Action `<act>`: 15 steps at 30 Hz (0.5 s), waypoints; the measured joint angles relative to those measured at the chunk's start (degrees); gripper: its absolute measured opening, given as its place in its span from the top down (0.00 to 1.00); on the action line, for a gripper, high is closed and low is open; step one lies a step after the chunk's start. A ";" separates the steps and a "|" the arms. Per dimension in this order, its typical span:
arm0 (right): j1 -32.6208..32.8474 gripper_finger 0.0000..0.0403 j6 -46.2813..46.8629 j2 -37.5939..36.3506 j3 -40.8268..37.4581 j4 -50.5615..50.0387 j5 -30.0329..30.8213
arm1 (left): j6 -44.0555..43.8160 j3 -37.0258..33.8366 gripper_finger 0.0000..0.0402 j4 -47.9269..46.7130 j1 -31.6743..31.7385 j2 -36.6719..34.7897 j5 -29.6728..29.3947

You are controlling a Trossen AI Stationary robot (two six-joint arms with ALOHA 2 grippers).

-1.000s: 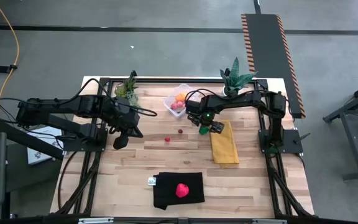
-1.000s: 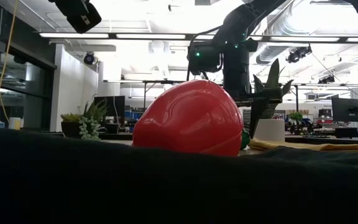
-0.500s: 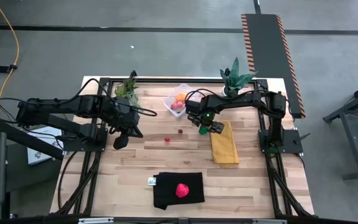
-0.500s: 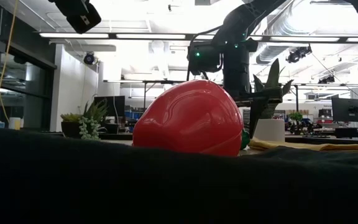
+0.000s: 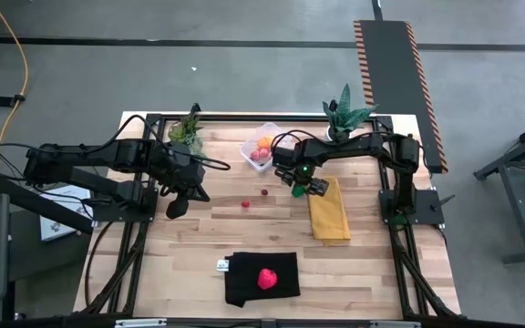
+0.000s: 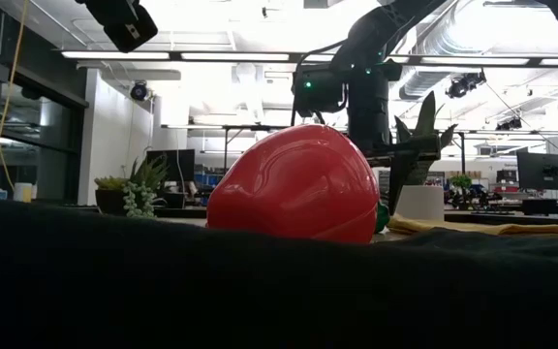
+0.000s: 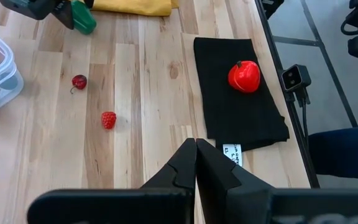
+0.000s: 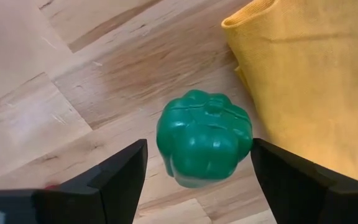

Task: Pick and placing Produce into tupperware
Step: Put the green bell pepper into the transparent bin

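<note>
On the wooden bench (image 5: 199, 237), a green pepper (image 8: 204, 135) is straddled by the spread, unclosed right gripper (image 8: 197, 171) beside the yellow cloth (image 8: 303, 81). If squeezed off-centre, it could be squirted away. The tupperware (image 5: 261, 148) sits near; the left gripper (image 7: 195, 163) is clenched empty.

Both arms are matte black, built of boxy jointed links with black cables looped along them. The right arm (image 5: 354, 146) shows a small green light near its wrist. The left gripper (image 7: 196, 163) ends in two smooth dark wedge-shaped fingers (image 7: 182, 165).
</note>
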 joint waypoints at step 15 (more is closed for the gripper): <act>-0.72 0.32 -1.22 0.24 0.00 0.00 -0.72 | 0.04 -0.02 1.00 -0.42 0.00 0.00 0.00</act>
